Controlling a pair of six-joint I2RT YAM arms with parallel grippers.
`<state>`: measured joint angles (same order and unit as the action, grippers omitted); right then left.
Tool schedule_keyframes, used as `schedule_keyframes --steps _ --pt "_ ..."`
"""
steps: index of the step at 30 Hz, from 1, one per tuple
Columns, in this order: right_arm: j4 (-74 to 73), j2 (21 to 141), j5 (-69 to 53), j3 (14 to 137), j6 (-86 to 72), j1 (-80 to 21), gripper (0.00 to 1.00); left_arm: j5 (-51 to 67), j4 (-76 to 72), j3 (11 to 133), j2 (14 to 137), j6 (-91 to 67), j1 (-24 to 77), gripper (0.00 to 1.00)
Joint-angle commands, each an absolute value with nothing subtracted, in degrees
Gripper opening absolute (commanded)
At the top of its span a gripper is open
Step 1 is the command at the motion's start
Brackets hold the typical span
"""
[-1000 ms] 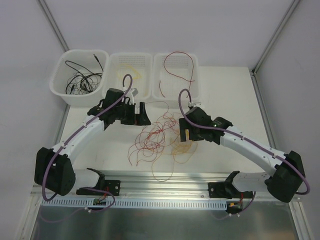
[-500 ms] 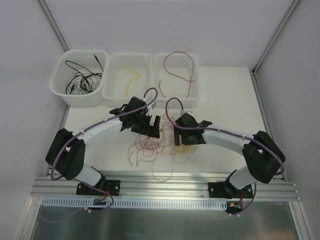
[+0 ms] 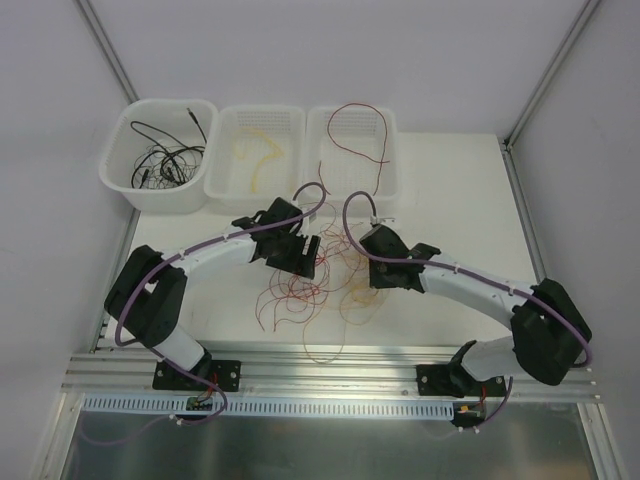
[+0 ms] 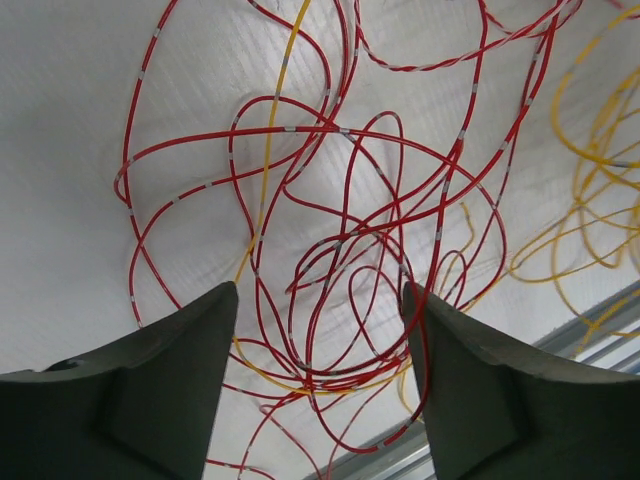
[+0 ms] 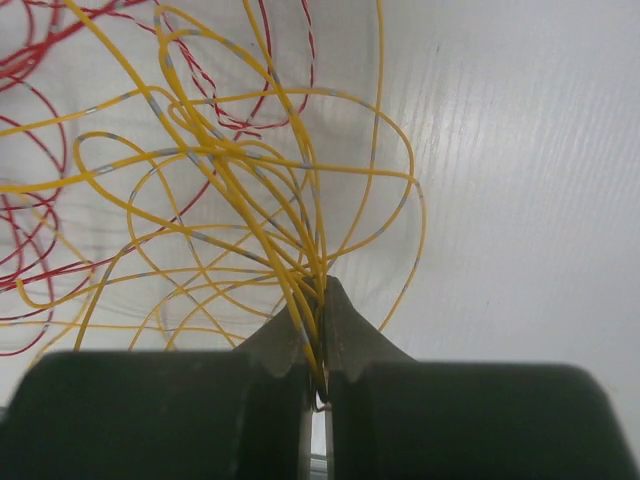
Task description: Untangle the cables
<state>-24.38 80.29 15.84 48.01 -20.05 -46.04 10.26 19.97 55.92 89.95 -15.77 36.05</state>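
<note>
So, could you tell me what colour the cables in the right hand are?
Yellow. The right hand pinches yellow cables, clearest in the right wrist view.

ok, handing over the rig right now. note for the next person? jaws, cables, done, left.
Right gripper: jaws shut on a bundle of yellow cables.
Left gripper: jaws open, straddling the red cables, nothing held.
Done: black cables in the left bin, some yellow wire in the middle bin, one red cable in the right bin.
Left: red and yellow tangle on the table between the arms; likely separate and bin by colour.
</note>
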Motion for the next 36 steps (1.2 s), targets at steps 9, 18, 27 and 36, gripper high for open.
schedule_keyframes --steps 9,18,27,36 --pt "-38.3 61.9 21.8 54.8 -16.1 -45.3 0.01 2.8 25.7 60.3 93.7 -14.4 36.7 0.18" --pt "-52.6 44.6 31.9 62.5 -7.2 -26.8 0.01 -12.9 32.3 62.4 89.7 -11.1 34.5 0.0" --pt "-55.8 43.9 30.8 73.2 -0.9 -10.4 0.01 -15.0 34.5 61.7 83.1 -9.9 21.9 0.0" --pt "-54.0 47.6 10.4 63.8 -3.6 -8.3 0.03 -8.7 34.5 61.3 80.1 -9.7 19.4 0.0"
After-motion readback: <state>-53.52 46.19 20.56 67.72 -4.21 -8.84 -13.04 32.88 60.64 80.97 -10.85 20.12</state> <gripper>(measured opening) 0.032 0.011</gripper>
